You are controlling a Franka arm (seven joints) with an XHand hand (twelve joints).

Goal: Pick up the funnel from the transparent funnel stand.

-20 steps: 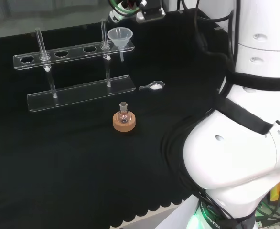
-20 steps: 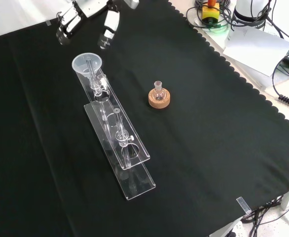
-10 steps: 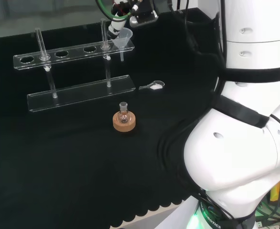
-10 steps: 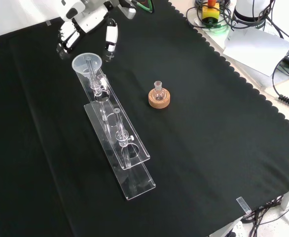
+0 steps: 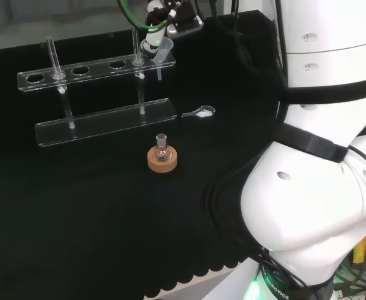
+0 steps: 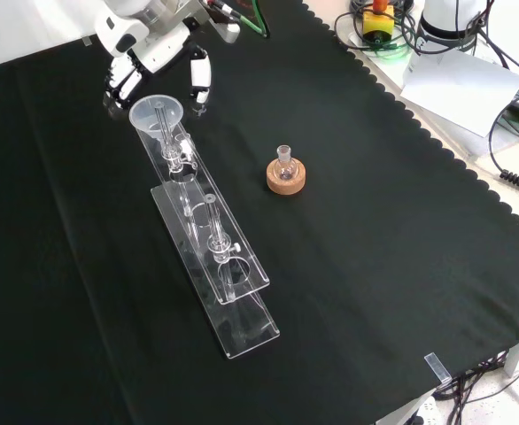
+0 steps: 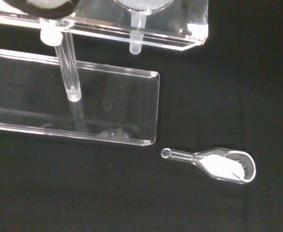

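Observation:
A clear plastic funnel (image 6: 156, 113) sits in the end hole of the transparent stand's (image 6: 213, 232) top rail, its stem hanging through. In the head view the funnel (image 5: 160, 54) is at the right end of the stand (image 5: 77, 70), partly covered by the hand (image 5: 154, 28) just above it. In the front view the hand (image 6: 150, 49) hovers at the funnel's far side, with fingers (image 6: 118, 87) spread to its left and the thumb (image 6: 200, 81) to its right, neither closed on it. The wrist view has the funnel's stem (image 7: 136, 31) under the rail (image 7: 182, 35).
A small glass flask on a cork ring (image 6: 286, 176) stands to the right of the stand in the front view. A glass scoop of white powder (image 7: 222, 165) lies on the cloth beside the stand's base plate (image 7: 103, 108). Cables and clutter (image 6: 437, 44) lie off the cloth's far right.
The hand has come down and in towards the funnel, and its fingers now straddle the rim. The funnel, stand, flask and scoop have not moved.

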